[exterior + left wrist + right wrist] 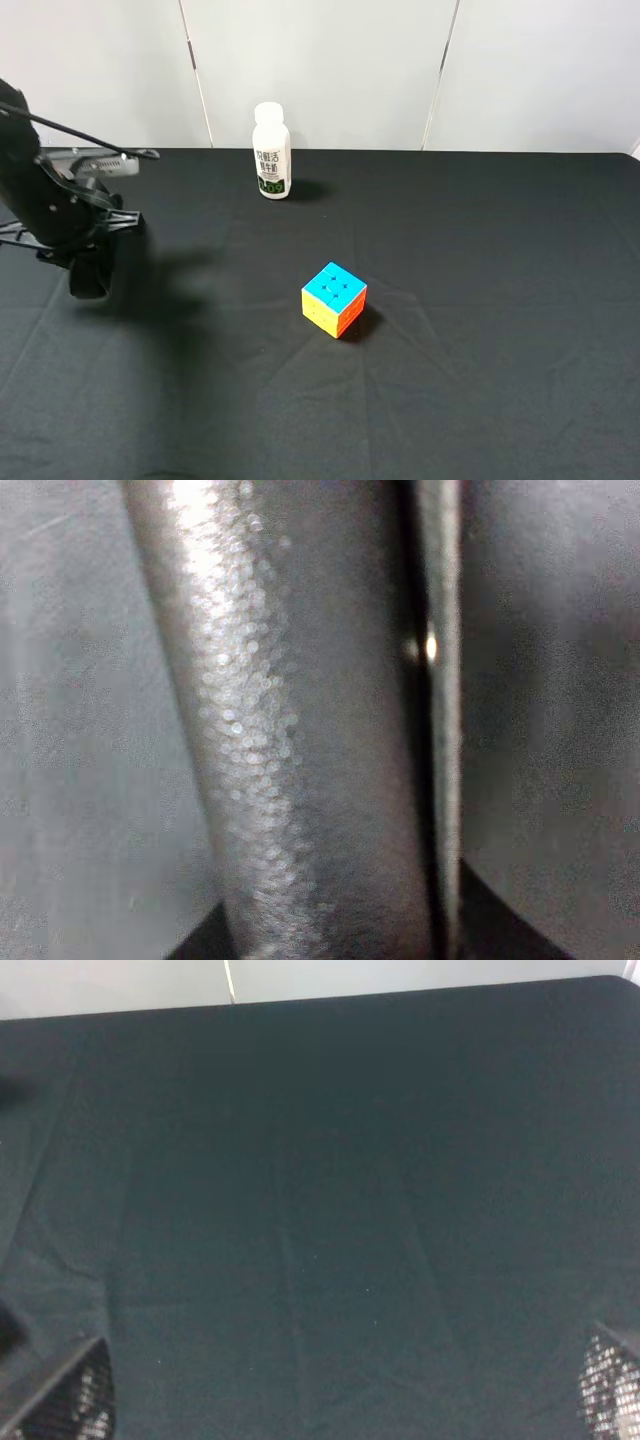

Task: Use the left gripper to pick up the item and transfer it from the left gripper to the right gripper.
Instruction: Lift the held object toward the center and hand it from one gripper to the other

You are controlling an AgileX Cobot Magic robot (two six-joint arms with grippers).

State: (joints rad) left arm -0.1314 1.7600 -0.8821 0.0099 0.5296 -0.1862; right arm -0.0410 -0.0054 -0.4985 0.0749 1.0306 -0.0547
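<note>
A Rubik's cube (334, 298) with a blue top, yellow and orange sides sits on the black table near the middle. A white bottle (271, 152) with a green label stands upright at the back. My left gripper (88, 275) hangs at the far left, well away from the cube, and holds nothing. The left wrist view shows mostly a shiny dark grey thing close up. My right gripper (345, 1392) is out of the exterior view. In its wrist view its fingertips (82, 1392) stand far apart over bare cloth.
The black cloth (480, 350) covers the whole table. A white wall panel (320, 60) runs behind the back edge. The left arm's body and cable (60, 170) stand over the left edge.
</note>
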